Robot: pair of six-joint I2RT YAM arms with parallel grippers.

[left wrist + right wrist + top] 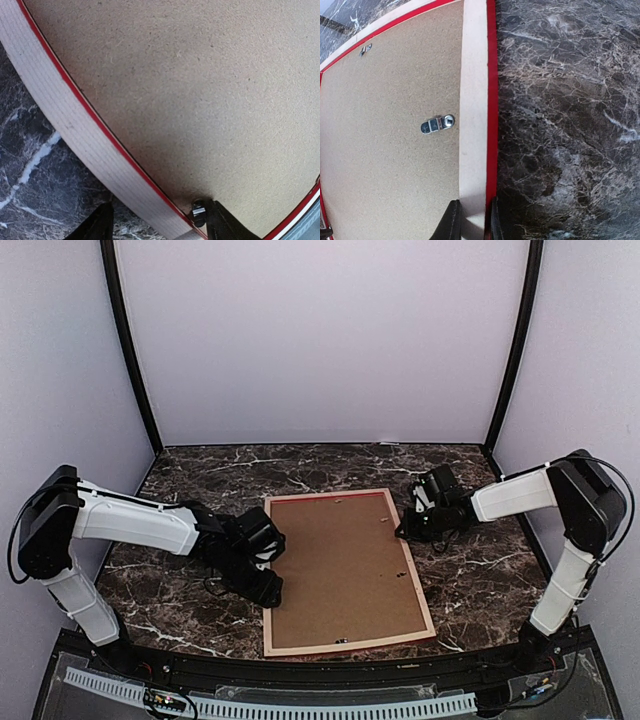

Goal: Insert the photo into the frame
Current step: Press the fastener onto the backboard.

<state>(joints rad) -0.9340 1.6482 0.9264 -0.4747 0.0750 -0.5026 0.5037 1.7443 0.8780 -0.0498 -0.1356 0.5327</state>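
Your left end effector [157, 222]: jaws apart, straddling the frame's [75, 135] left rail.
Your right end effector [472, 222]: narrow, pinching its right rail.

A dark marble-patterned table top [480, 580], veined in white, spreads beneath the left claw [268, 588] and the right claw [408, 528]. Beyond both claws stands a plain, pale lilac back wall [320, 340]. Outward of each is a matching side wall [50, 360], and black corner posts [130, 350] rise between the walls. Behind the claws, along the table's near edge, runs a white slotted strip [300, 707]. The light is soft and even, with a faint sheen on the marble at the back wall's foot.
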